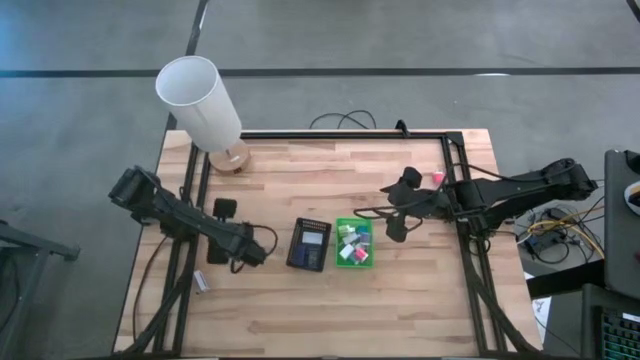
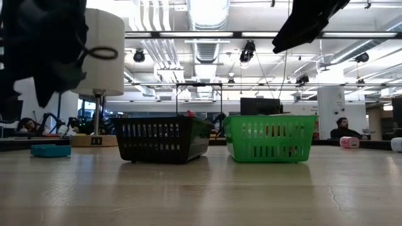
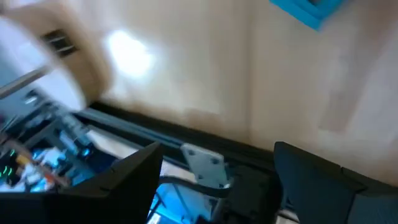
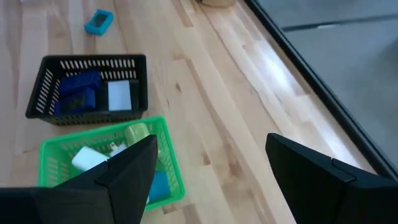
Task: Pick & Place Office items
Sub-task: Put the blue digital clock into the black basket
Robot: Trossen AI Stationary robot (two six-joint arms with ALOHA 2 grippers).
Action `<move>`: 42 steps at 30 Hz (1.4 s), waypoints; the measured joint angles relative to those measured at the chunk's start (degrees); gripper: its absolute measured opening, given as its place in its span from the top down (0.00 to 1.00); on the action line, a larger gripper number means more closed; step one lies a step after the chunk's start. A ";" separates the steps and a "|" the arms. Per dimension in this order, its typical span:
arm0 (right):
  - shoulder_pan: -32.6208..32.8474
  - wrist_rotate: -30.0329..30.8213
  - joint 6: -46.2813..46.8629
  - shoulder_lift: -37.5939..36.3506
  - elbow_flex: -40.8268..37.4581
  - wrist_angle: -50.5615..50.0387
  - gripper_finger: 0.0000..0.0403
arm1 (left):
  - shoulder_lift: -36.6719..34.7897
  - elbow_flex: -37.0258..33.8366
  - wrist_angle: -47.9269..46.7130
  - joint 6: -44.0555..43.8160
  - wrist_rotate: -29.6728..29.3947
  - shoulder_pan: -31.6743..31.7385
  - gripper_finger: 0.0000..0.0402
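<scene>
Several small office items lie in a green basket (image 1: 355,243) (image 4: 106,163) and in a black basket (image 1: 309,244) (image 4: 87,87) beside it at mid table. A teal item (image 2: 50,150) (image 4: 98,20) rests flat on the table left of the black basket. My left gripper (image 1: 228,235) (image 3: 214,186) hangs open above that spot, the teal item (image 3: 308,9) ahead of its fingers. My right gripper (image 1: 403,206) (image 4: 211,180) hovers open over the table right of the green basket, with nothing between its fingers.
A tall white lamp (image 1: 200,100) on a wooden foot stands at the far left corner. A pink item (image 1: 437,178) (image 2: 348,142) lies on the table under the right arm. A small white piece (image 1: 200,283) lies near the left edge. Bare wood runs along the near side.
</scene>
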 joint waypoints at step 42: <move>-0.02 0.02 -3.02 1.46 -1.79 1.84 0.30 | 0.00 -0.79 26.24 32.92 6.24 2.19 0.22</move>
